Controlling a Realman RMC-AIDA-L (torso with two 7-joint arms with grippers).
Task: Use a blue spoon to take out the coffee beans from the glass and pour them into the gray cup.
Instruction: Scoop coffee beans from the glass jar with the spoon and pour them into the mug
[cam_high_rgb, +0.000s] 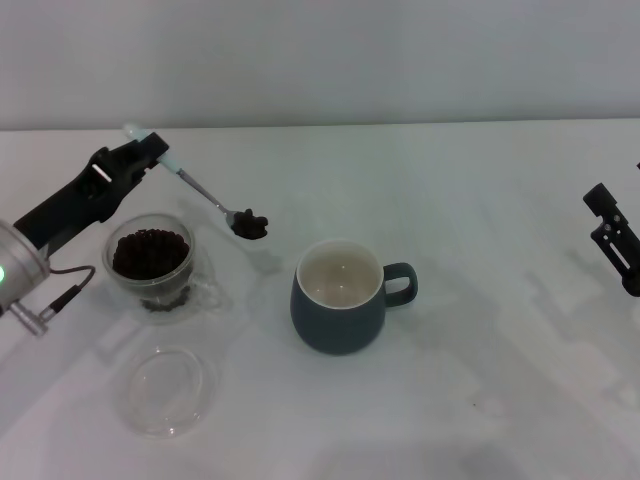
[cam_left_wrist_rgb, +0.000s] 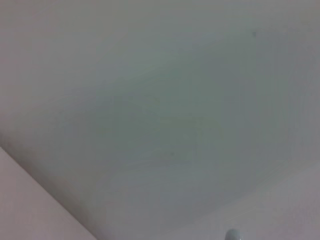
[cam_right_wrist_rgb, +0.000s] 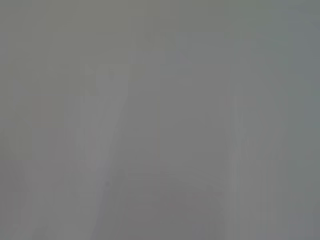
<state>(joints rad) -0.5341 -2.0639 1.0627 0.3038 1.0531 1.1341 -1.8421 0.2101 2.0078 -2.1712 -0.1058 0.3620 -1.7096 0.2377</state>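
Note:
In the head view my left gripper (cam_high_rgb: 150, 152) is shut on the pale-blue handle of the blue spoon (cam_high_rgb: 200, 190). The spoon's bowl carries a small heap of coffee beans (cam_high_rgb: 250, 224) and hangs in the air between the glass and the gray cup. More coffee beans (cam_high_rgb: 150, 252) fill the glass (cam_high_rgb: 152, 265), which stands on the table below the left arm. To the right of the spoon bowl stands the gray cup (cam_high_rgb: 342, 296), cream inside, its handle pointing right. In the left wrist view only the spoon's handle tip (cam_left_wrist_rgb: 233, 234) shows. My right gripper (cam_high_rgb: 615, 240) is parked at the far right edge.
A flat clear glass dish (cam_high_rgb: 165, 390) lies on the white table (cam_high_rgb: 480, 380) in front of the glass. A pale wall runs behind the table. The right wrist view shows only a blank grey surface.

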